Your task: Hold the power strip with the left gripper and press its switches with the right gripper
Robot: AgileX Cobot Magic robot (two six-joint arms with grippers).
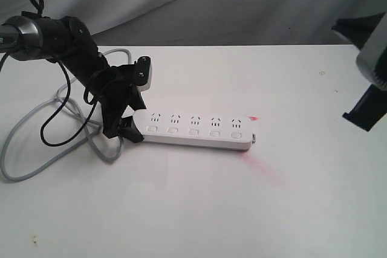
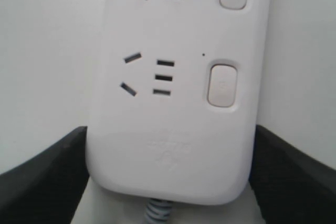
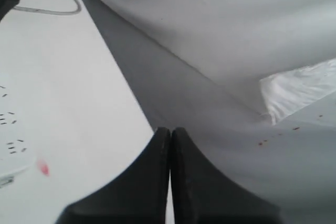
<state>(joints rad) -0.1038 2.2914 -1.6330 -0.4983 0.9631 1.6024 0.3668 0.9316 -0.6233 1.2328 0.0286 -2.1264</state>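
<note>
Clamping the left, cord end of the long white plastic power strip (image 1: 202,126), the black jointed left gripper (image 1: 136,113) grips it on the white table (image 1: 181,209). The strip's long axis runs left to right. The black right gripper (image 3: 169,171), fingers pressed together, hangs raised well to the right of its small white switches (image 1: 193,131).

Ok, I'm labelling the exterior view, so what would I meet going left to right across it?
Grey cord loop → left hand → power strip → right hand.
</note>
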